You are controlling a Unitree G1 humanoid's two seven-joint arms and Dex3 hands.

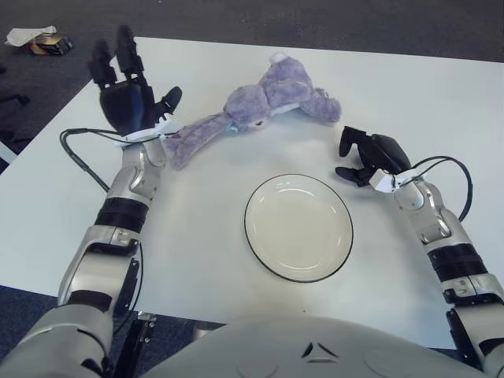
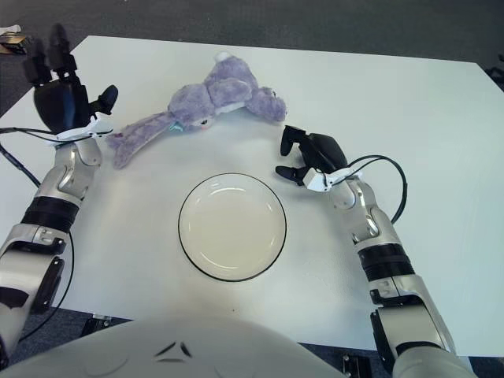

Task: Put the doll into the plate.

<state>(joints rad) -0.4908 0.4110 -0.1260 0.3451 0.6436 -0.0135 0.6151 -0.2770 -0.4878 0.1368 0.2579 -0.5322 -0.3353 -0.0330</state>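
Note:
A purple plush doll point(image 1: 264, 106) with long ears lies on the white table point(image 1: 441, 94), behind the plate. One ear point(image 1: 193, 138) stretches toward my left hand. A white plate point(image 1: 298, 227) with a dark rim sits empty at the table's front middle. My left hand point(image 1: 130, 87) is raised with fingers spread, just left of the doll's ear tip, holding nothing. My right hand point(image 1: 366, 157) is right of the plate and below the doll's body, fingers relaxed and empty.
A small box with crumpled paper point(image 1: 39, 39) lies on the dark floor beyond the table's far left corner. Black cables loop from both wrists point(image 1: 75, 153). The table's front edge runs close to my torso.

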